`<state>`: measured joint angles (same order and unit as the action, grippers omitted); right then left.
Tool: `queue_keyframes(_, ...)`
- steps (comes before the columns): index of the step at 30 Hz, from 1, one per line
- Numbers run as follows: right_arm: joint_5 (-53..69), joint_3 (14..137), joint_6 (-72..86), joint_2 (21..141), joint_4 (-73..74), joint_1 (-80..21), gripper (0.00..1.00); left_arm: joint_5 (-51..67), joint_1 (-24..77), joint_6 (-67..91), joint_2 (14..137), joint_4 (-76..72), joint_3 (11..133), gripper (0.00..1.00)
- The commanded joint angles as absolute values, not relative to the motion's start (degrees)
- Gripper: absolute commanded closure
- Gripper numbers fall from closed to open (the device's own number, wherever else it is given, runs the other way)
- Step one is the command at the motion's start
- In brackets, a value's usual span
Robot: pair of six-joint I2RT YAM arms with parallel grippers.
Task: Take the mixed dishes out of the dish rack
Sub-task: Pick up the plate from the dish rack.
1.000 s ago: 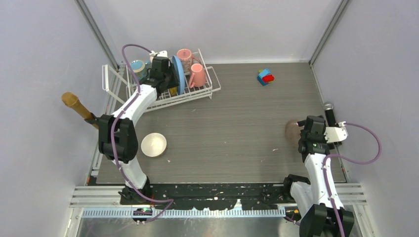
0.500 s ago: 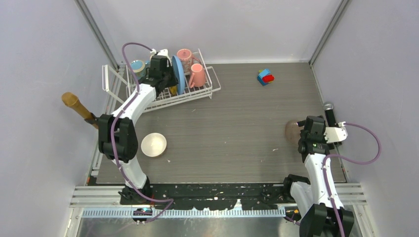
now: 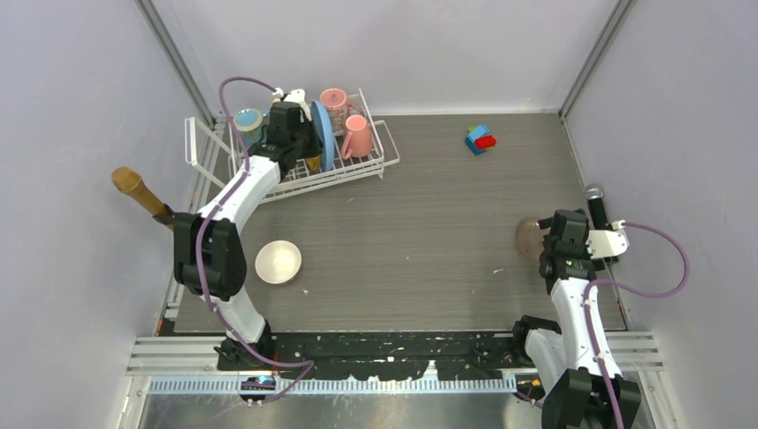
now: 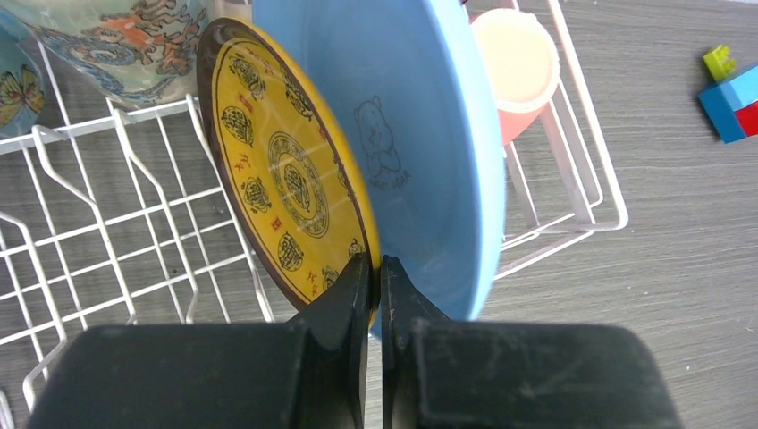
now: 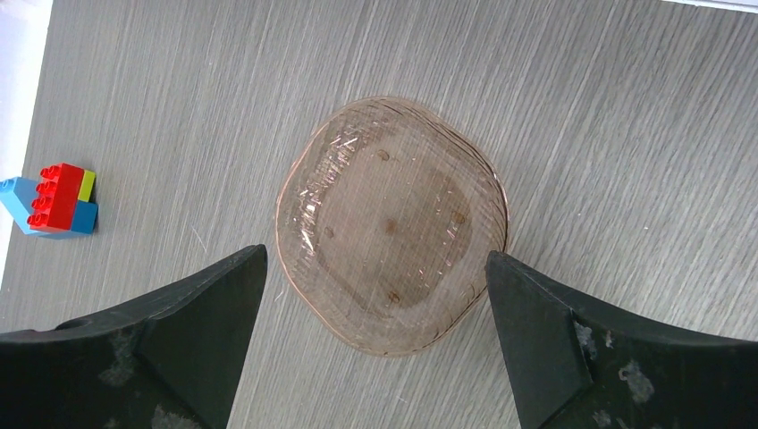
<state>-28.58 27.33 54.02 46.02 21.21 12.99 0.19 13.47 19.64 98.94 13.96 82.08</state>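
The white wire dish rack (image 3: 357, 170) stands at the back left, and its wires show in the left wrist view (image 4: 134, 232). In it stand a large light-blue plate (image 3: 324, 134) (image 4: 429, 134), a small yellow patterned plate (image 4: 286, 179), two pink mugs (image 3: 334, 100) (image 3: 357, 136), a teal mug (image 3: 248, 121) and a cream patterned mug (image 4: 116, 45). My left gripper (image 4: 375, 268) is shut on the yellow plate's lower rim, one finger between the two plates. A small cream bowl (image 3: 278, 262) sits on the table. My right gripper (image 5: 375, 255) is open above a clear pinkish glass dish (image 5: 393, 206).
Colourful toy blocks (image 3: 481, 138) lie at the back right, also seen in the right wrist view (image 5: 54, 201). A brown microphone (image 3: 138, 192) pokes in from the left wall and a grey one (image 3: 595, 201) lies by the right arm. Walls enclose three sides.
My left wrist has shifted slightly back and left over the rack. The right arm has not moved.
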Motion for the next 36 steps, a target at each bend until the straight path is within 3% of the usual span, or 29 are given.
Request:
queue_keyframes(1,-29.0,27.2,53.4,46.1,19.0,13.3,0.0,0.4,13.4,18.2,92.9,7.9,82.0,1.0)
queue_keyframes(22,-23.0,27.9,50.4,45.2,18.1,13.3,0.0,-1.1,14.3,14.9,76.3,7.6,72.3,1.0)
queue_keyframes(32,-5.2,28.8,45.5,48.7,11.1,12.2,0.0,-3.0,31.6,-8.5,62.9,8.9,64.1,1.0)
queue_keyframes(36,-3.6,31.2,41.9,51.8,10.8,7.0,0.0,8.1,39.3,-19.7,58.4,9.4,60.0,1.0)
